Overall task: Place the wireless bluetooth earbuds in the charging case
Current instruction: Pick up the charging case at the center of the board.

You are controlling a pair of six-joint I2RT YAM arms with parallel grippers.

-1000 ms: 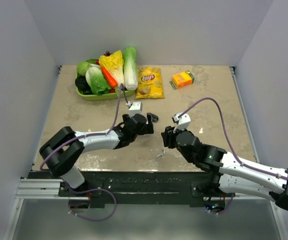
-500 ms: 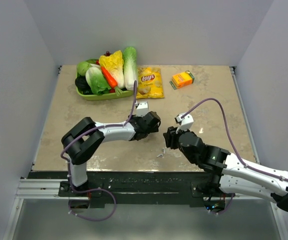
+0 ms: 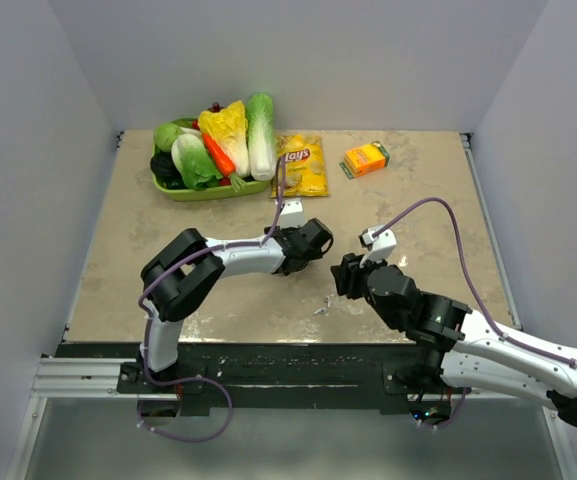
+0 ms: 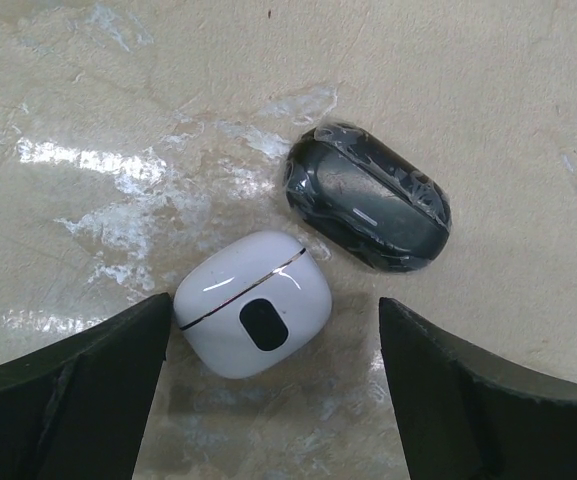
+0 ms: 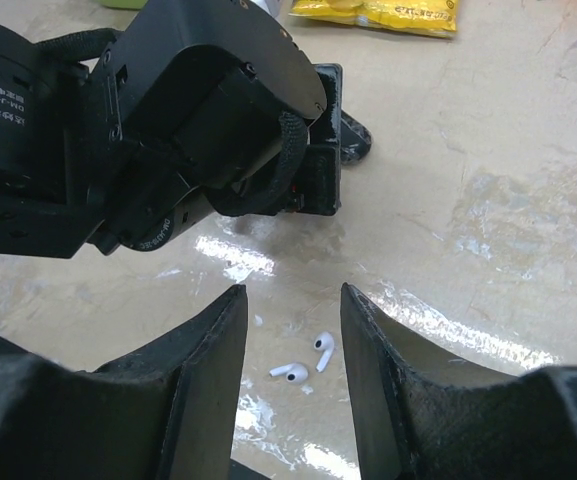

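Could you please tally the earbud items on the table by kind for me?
Cases: 2, the white case and the black case
Earbuds: 2, the white earbuds
Total: 4

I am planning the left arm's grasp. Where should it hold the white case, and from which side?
I would pinch the white case across its rounded sides, descending from above. It lies flat between the open fingers of the left end effector, and the black case crowds one corner.
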